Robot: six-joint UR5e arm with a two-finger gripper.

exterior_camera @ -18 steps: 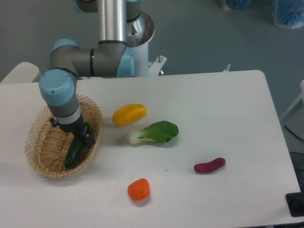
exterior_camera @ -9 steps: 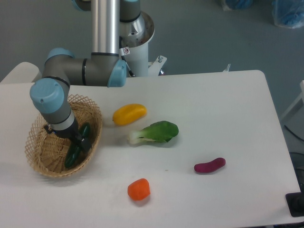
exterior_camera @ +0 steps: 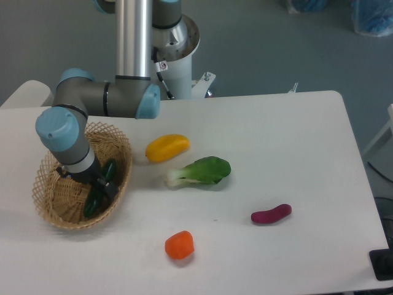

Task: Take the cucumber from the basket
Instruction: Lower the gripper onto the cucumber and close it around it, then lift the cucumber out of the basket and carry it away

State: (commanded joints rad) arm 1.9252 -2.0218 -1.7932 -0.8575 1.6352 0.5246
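Arm lowered; fingers (exterior_camera: pixel 97 184) clamped on glossy cucumber (exterior_camera: pixel 101 187) in woven wicker basket (exterior_camera: pixel 46 206)

Honestly there's nothing readable here, no words, brand names or numbers anywhere. The only thing that looks like a label is a small white tag with a red mark (exterior_camera: pixel 162 65) on the pale blue-white robot base column (exterior_camera: pixel 175 67) behind the bench, and it's way too small and blurry to make out any letters or digits.
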